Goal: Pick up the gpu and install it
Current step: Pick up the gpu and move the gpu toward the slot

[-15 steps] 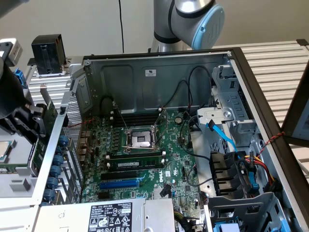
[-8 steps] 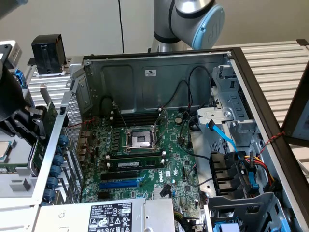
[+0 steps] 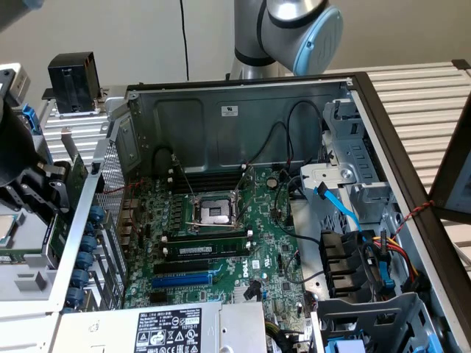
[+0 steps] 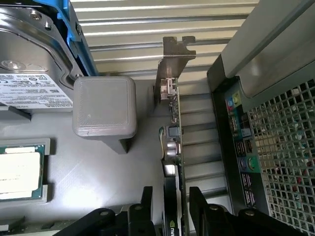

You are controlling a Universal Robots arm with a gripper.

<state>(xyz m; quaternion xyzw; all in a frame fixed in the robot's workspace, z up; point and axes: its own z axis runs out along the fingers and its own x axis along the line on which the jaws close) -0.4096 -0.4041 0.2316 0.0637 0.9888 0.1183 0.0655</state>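
A ribbed metal table (image 3: 419, 95) is carrying an opened computer case (image 3: 243, 110), with a grey fixture tray (image 4: 98, 172) lying outside the case at the exterior view's left. Over that tray the gripper (image 4: 171, 196) is hanging with its jaws only partly open, one black finger (image 4: 147, 204) standing on each side of the gpu (image 4: 173, 123). A thin gap is showing between that finger and the card, so nothing is being clamped. The gpu is standing on its edge on the tray, just outside the case's rear wall, with its silver bracket (image 4: 174, 54) pointing away from the gripper. Just beside the card, a grey square block (image 4: 104, 105) is rising from the tray. Beyond the block a hard drive (image 4: 29, 73) is sitting in a blue carrier, and a processor (image 4: 17, 172) is lying in a recess. On the card's other side the rear port panel (image 4: 238, 132) and perforated grille (image 4: 285, 157) are facing it. Inside the case the motherboard (image 3: 221, 250) is lying flat, and the arm (image 3: 294, 22) is rising at the far side.
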